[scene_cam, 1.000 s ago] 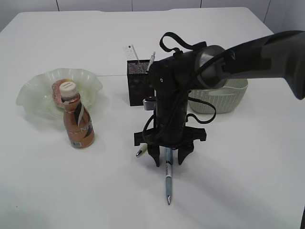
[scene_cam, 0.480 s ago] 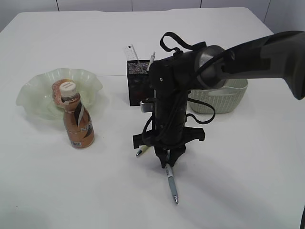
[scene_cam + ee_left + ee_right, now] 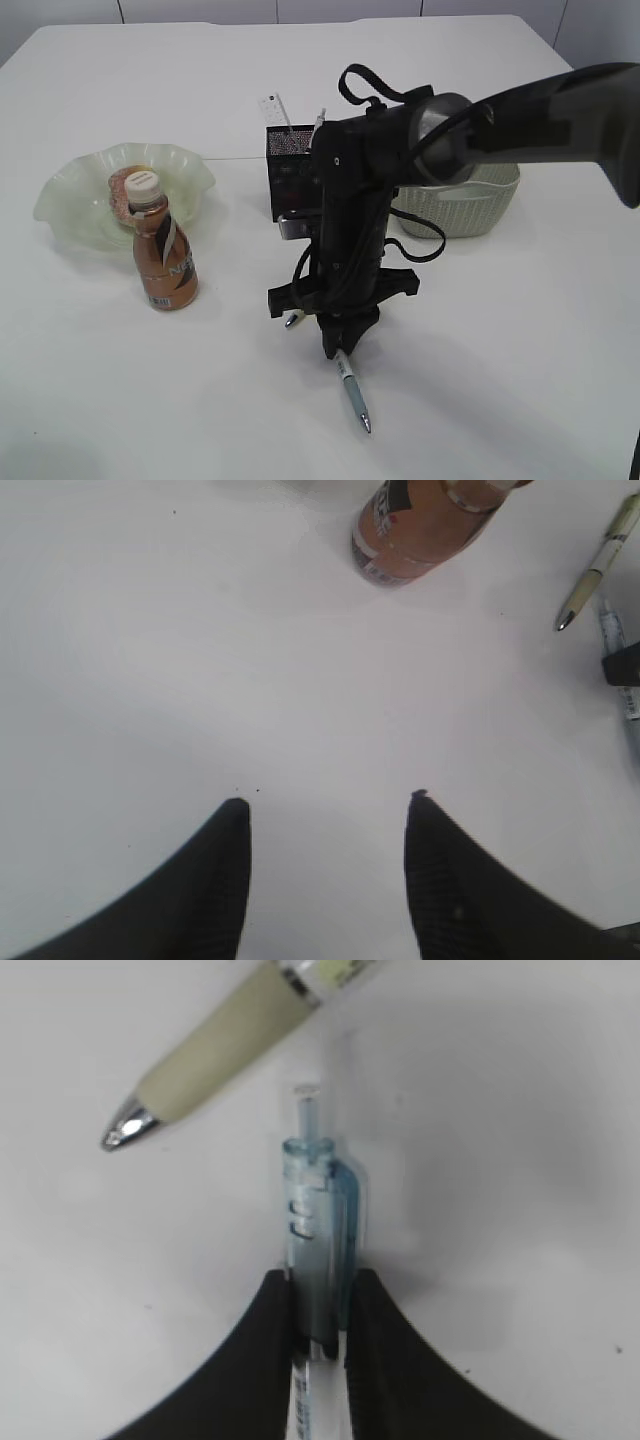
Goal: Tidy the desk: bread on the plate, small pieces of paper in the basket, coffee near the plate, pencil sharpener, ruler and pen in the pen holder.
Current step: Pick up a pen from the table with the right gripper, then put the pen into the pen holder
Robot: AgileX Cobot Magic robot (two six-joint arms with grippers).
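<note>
My right gripper point(image 3: 338, 345) is shut on the clip end of a clear blue pen point(image 3: 352, 392), which lies about flat on the table. The wrist view shows the jaws point(image 3: 320, 1305) pinching the pen's barrel point(image 3: 315, 1210). A second pen with a beige grip point(image 3: 292, 320) lies just left of it, and shows in the right wrist view point(image 3: 220, 1055) and the left wrist view point(image 3: 598, 568). The black mesh pen holder point(image 3: 288, 175) holds a white ruler point(image 3: 275, 108). The coffee bottle point(image 3: 165, 255) stands by the green plate point(image 3: 70, 190) holding bread point(image 3: 120, 195). My left gripper point(image 3: 325, 805) is open over bare table.
A pale woven basket point(image 3: 470, 205) stands behind the right arm, right of the pen holder. The bottle's base point(image 3: 420, 530) is ahead of the left gripper. The right arm's bulk hides part of the pen holder and basket.
My right gripper closed on the blue pen and shifted slightly left. The pen still lies about flat.
</note>
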